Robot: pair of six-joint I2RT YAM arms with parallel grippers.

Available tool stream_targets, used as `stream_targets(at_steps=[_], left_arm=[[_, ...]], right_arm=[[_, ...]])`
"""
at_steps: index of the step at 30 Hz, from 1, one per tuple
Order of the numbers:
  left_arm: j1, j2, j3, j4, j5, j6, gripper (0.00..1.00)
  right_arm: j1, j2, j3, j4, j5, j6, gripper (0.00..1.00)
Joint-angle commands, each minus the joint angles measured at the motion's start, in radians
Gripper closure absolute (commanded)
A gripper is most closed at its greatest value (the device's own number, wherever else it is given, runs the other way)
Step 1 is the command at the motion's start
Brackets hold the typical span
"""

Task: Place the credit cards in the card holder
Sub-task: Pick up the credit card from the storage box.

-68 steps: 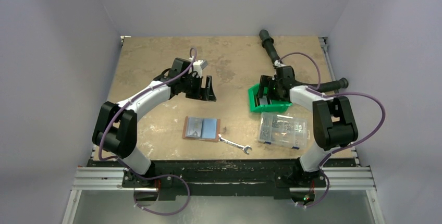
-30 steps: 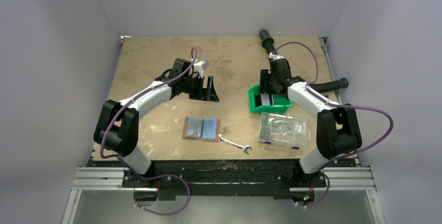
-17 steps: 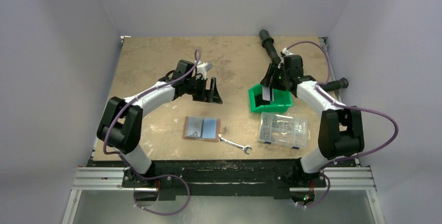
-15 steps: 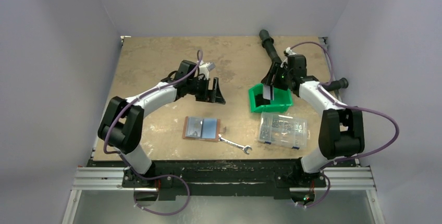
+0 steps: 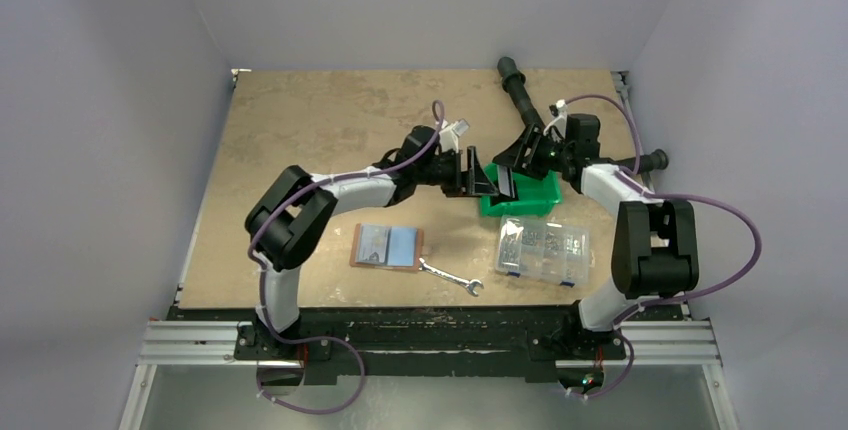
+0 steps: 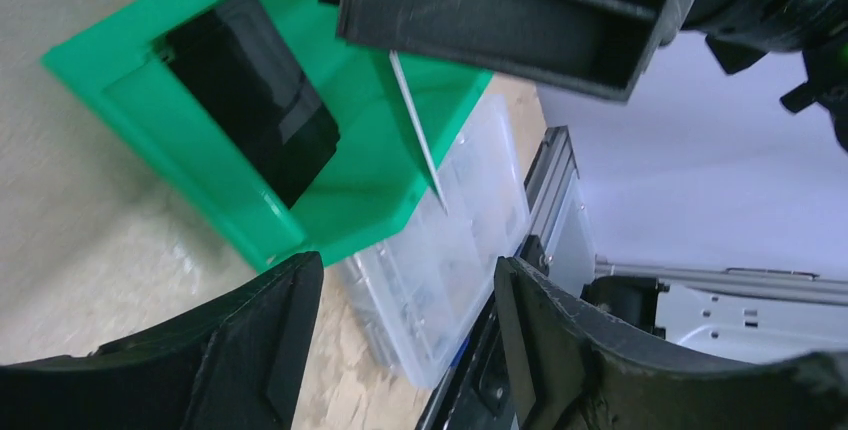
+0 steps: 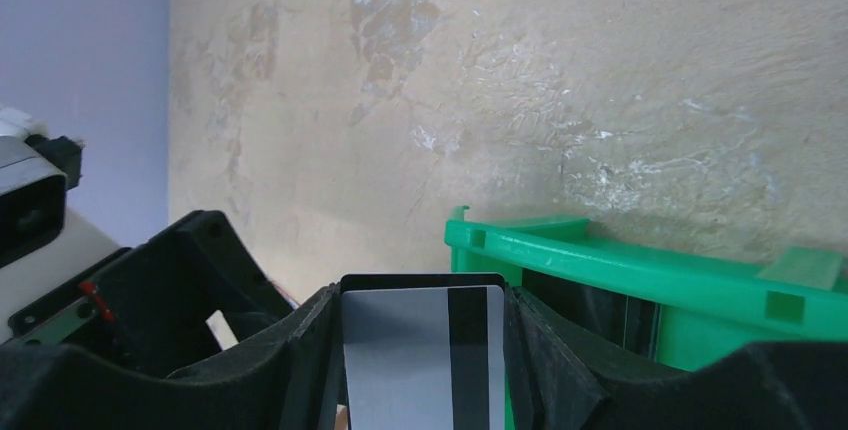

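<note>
The right end effector (image 5: 522, 155) grips a grey credit card (image 7: 420, 360) (long axis across its fingers), edge-on just ahead of the open left end effector (image 6: 405, 285).

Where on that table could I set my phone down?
The far left of the table, beyond the card holder, is bare. The right side is crowded: green bin, clear box, wrench, and the left arm and right arm meet over the bin.

Green bin (image 5: 520, 207), black item (image 6: 250, 100) inside. Striped card (image 7: 420, 360) at bin's left end: light grey, one black stripe. Card holder (image 5: 421, 248) left of bin: reddish-brown, holds light blue card (image 5: 402, 245) and grey-blue card (image 5: 373, 244). Table (image 5: 300, 120): tan, pale blotches.
</note>
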Motion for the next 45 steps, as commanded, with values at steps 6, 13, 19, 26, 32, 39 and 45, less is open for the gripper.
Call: stream_targets(at_steps=[6, 13, 19, 26, 32, 39, 45], left_arm=[[-0.027, 0.057, 0.104, 0.115, -0.064, -0.044, 0.32], [-0.028, 0.086, 0.147, 0.045, -0.084, -0.013, 0.35], [-0.027, 0.091, 0.16, 0.006, -0.102, 0.013, 0.42], [-0.025, 0.08, 0.153, -0.016, -0.109, 0.033, 0.48], [-0.027, 0.079, 0.15, -0.02, -0.104, 0.037, 0.42], [-0.024, 0.064, 0.152, -0.036, -0.107, 0.054, 0.35], [-0.018, 0.065, 0.147, -0.047, -0.116, 0.059, 0.37]], right_arm=[[-0.023, 0.008, -0.017, 0.094, -0.118, 0.019, 1.0], [-0.023, 0.011, -0.023, 0.107, -0.135, 0.026, 1.0], [-0.023, 0.011, -0.018, 0.107, -0.137, 0.026, 1.0], [-0.043, 0.012, -0.018, 0.104, -0.137, 0.026, 1.0], [-0.046, 0.013, -0.018, 0.104, -0.14, 0.025, 1.0], [-0.049, 0.019, -0.018, 0.11, -0.15, 0.029, 1.0], [-0.05, 0.019, -0.018, 0.109, -0.16, 0.029, 1.0]])
